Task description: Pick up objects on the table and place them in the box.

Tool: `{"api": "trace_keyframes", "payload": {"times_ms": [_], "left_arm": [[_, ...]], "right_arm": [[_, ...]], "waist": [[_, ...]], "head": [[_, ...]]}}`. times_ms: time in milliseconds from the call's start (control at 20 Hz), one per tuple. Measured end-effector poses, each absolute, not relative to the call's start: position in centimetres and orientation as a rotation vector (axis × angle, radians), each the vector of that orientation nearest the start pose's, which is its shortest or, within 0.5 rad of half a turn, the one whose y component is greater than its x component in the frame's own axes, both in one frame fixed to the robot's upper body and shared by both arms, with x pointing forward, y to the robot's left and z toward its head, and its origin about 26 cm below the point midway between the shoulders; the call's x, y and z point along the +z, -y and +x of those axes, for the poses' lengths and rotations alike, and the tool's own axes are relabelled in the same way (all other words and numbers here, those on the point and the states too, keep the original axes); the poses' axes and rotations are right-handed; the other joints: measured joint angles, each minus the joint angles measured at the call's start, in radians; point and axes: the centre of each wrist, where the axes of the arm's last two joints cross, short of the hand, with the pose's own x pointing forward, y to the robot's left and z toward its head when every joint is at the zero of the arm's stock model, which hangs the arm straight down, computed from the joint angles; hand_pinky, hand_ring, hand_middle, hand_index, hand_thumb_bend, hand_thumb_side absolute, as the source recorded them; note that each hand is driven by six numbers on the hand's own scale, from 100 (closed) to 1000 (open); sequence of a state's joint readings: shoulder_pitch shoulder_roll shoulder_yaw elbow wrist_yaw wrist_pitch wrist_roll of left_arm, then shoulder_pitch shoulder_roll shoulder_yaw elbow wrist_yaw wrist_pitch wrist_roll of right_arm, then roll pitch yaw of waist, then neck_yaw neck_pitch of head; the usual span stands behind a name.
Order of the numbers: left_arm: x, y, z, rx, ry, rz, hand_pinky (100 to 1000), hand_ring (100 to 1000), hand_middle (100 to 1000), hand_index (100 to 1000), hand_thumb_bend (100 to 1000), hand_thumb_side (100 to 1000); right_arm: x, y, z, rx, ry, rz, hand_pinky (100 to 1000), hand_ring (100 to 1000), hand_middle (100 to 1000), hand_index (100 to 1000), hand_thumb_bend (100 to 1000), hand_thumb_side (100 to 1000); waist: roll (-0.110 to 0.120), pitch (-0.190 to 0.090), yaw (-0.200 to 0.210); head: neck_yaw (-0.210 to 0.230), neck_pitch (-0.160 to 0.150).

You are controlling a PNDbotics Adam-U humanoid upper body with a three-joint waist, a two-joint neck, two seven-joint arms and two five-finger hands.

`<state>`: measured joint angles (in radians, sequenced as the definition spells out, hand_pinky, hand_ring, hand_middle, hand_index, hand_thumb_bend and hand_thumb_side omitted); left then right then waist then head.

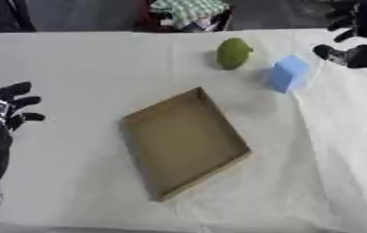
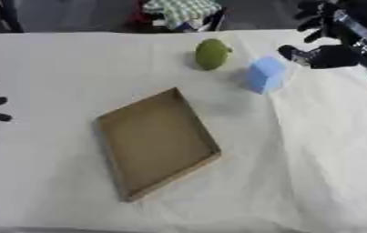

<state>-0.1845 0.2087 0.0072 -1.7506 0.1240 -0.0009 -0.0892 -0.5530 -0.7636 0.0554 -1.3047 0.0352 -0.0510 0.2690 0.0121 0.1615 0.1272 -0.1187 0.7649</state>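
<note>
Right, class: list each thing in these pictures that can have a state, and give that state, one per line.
box: open-topped, nothing inside
green fruit: on the table, outside the box
blue block: on the table, beside the fruit, untouched
left hand: open, holding nothing
right hand: open, near the block, holding nothing

Lab-like room, white-clothed table [image 1: 83,59], dark floor

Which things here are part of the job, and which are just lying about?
Job: green round fruit; light blue block; shallow brown cardboard box, nothing in it; right hand, open beside the block.
Lying about: green-and-white checked cloth beyond the table; left hand, idle and open.
</note>
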Motion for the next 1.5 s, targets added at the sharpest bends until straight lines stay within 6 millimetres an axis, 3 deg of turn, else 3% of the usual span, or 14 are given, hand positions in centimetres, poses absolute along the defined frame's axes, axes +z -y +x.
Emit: {"api": "trace_keyframes", "payload": {"times_ms": [500,900,1500], "left_arm": [[9.6,-26.6,31.4,-0.224,1.909,-0.064,607,747,793,732,100,718],[9.5,-26.7,31.4,-0.225,1.905,-0.067,608,748,794,732,100,718],[9.5,-26.7,31.4,-0.226,1.904,-0.068,608,748,794,733,100,720]], "right_arm": [[17.0,41.0,42.0,0.822,1.565,-0.521,722,820,841,955,474,281],[14.5,41.5,42.7,0.807,1.499,-0.530,723,821,841,956,480,289],[14.1,41.0,42.9,0.849,1.497,-0.525,725,822,840,956,481,307]], "waist": [[0.002,-0.003,0.009],[0.005,-0.007,0.010],[0.007,-0.007,0.010]], "head": [[-0.007,0.000],[-0.007,0.000],[-0.007,0.000]]}}
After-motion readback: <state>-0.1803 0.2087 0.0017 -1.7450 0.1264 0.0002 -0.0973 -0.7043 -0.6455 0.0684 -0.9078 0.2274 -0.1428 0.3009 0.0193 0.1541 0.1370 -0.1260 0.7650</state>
